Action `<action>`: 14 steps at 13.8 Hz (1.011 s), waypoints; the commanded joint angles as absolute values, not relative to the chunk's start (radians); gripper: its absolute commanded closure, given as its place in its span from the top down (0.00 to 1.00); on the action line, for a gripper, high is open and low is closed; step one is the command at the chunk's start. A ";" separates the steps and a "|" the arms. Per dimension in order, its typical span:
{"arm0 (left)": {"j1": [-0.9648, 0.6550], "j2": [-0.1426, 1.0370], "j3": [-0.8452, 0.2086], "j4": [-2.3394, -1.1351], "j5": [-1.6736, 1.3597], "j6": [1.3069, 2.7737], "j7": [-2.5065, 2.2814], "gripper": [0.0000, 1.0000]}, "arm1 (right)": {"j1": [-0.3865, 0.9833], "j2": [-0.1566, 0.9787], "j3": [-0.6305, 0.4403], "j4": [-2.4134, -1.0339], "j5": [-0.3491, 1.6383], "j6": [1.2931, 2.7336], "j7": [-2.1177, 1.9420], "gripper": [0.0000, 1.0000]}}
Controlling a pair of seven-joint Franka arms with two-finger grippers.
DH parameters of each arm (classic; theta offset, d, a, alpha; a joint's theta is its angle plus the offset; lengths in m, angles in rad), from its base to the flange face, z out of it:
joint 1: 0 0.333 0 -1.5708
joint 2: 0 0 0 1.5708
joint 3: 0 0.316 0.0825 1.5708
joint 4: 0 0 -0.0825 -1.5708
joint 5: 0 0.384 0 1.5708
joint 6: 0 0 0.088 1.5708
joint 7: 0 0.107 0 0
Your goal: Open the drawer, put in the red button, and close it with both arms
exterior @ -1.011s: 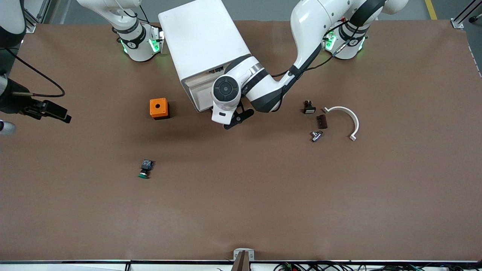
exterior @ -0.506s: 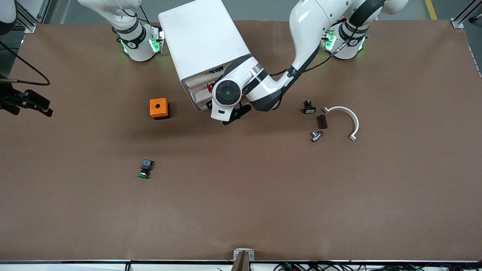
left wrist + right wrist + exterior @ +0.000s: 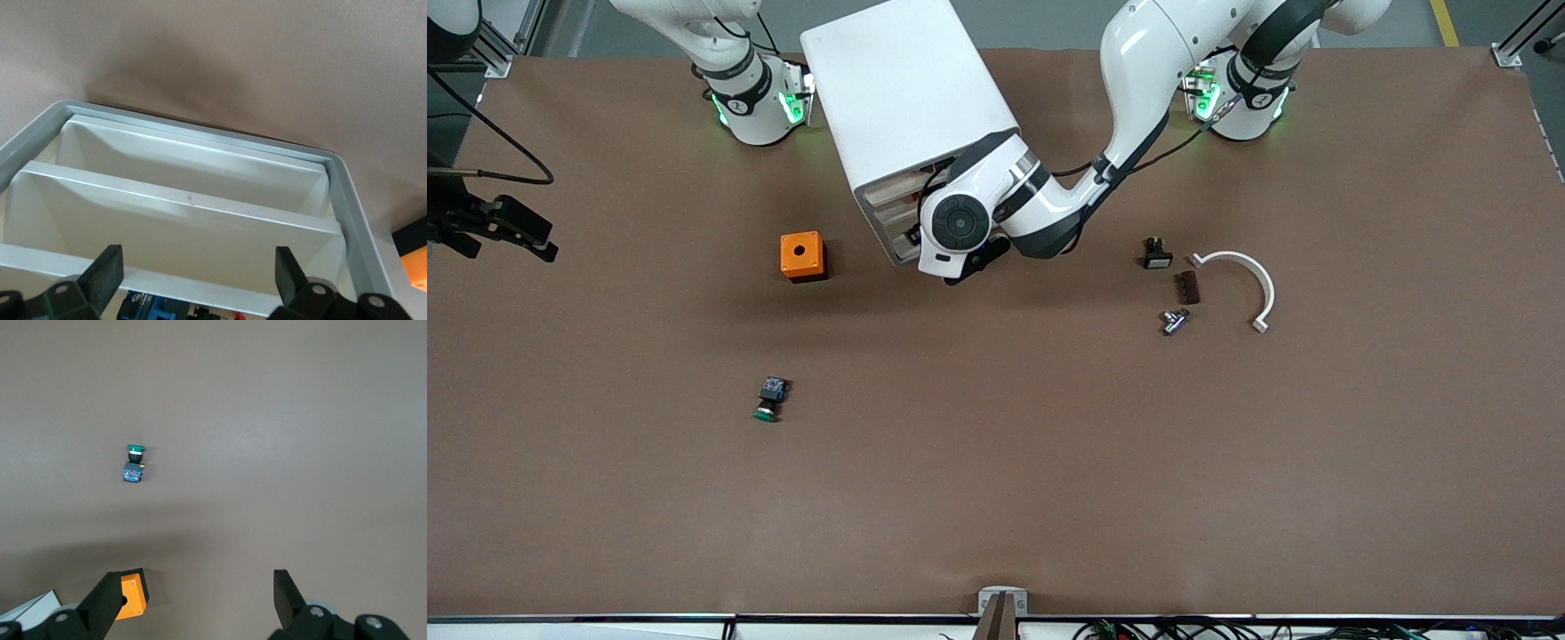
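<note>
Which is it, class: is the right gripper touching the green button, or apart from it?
Apart. The right wrist view shows the right gripper open above bare table, with the green button lying well clear of both fingers.

Evenly lit from overhead, bright and diffuse, without harsh glare on the brown table (image 3: 996,462). Soft, blurred shadows beneath the cabinet (image 3: 907,107) and the left arm (image 3: 1049,213); green glow at both arm bases. Sharp in the front view; near fingers (image 3: 103,277) slightly soft in the left wrist view.
</note>
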State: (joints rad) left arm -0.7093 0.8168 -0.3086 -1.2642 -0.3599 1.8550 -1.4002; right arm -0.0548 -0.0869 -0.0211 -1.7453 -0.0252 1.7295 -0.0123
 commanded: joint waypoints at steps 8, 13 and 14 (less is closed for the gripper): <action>-0.603 0.772 -0.298 -1.252 -0.296 1.874 -1.394 1.00 | -0.064 -0.074 -0.008 -1.688 -0.032 1.684 -0.018 1.00; -0.488 0.695 -0.296 -1.252 -0.157 1.905 -1.401 1.00 | -0.064 0.020 -0.005 -1.565 -0.017 1.681 -0.015 1.00; -0.445 0.675 -0.296 -1.252 -0.140 1.905 -1.385 1.00 | -0.064 0.034 -0.005 -1.551 -0.018 1.675 -0.017 1.00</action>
